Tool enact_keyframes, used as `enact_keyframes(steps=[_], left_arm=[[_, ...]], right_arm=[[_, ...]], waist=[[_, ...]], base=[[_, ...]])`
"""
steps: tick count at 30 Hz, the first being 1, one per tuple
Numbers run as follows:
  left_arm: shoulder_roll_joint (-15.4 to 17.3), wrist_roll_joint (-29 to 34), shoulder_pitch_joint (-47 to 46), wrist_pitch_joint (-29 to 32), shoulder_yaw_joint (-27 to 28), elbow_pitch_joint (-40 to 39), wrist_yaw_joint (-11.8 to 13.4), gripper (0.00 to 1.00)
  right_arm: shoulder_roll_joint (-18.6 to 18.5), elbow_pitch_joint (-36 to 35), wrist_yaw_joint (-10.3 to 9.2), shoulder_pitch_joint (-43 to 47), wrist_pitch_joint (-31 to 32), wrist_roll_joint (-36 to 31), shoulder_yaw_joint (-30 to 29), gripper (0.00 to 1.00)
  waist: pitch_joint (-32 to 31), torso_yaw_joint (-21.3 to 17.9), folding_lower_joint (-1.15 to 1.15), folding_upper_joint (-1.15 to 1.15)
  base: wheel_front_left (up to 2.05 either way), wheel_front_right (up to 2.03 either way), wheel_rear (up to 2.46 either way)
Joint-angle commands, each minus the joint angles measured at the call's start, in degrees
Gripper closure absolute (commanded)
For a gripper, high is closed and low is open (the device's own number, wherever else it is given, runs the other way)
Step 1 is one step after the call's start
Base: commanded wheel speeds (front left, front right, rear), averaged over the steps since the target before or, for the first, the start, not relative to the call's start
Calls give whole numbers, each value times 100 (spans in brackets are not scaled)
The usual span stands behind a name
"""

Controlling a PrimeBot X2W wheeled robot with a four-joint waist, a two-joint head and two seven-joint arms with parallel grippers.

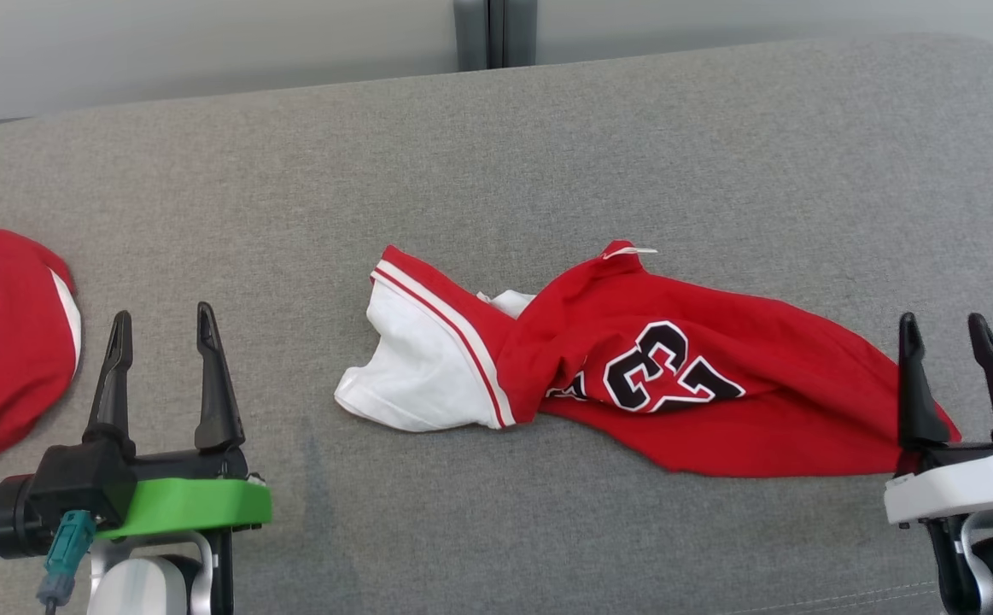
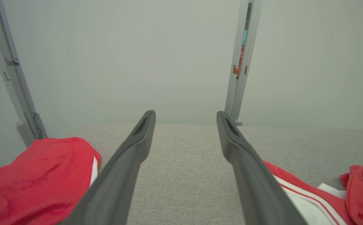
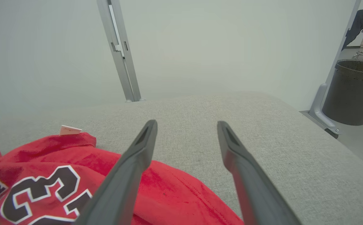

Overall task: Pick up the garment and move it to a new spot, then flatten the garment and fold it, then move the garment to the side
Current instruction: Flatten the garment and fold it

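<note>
Grey cushion (image 1: 547, 128) bears the crumpled red garment (image 1: 718, 401); left fingers (image 1: 216, 393) and right fingers (image 1: 914, 393) spread, empty

Dark bin (image 3: 353, 90) stands beside the grey cushion (image 3: 200, 109).

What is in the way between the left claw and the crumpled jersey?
Nothing visible. Only bare grey cushion lies between the open left gripper and the white end of the jersey. A second red garment lies on the gripper's other side, off that path. The open right gripper sits at its red end.
</note>
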Motion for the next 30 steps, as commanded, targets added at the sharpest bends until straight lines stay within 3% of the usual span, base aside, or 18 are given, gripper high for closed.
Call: enact_keyframes(steps=[1, 12, 21, 30], left_arm=[[17, 68, 74, 4, 35, 15, -27, 0], [17, 18, 180, 5, -46, 76, -50, 0], [16, 225, 224, 5, -250, 361, -233, 0], [133, 595, -662, 13, -975, 1884, -572, 0]], right_arm=[[25, -157, -7, -77, -69, -66, 120, 0], [327, -1011, -6, 146, -167, -479, 970, 0], [435, -933, -6, 244, -168, -529, 1098, 0], [351, -716, -6, -8, -168, -488, 1240, 0]], waist=[[-58, 10, 0, -1], [-167, 217, 0, -1], [-228, 196, 0, -1], [-62, -24, 0, -1]], base=[[0, 0, 0], [0, 0, 0], [0, 0, 0], [0, 0, 0]])
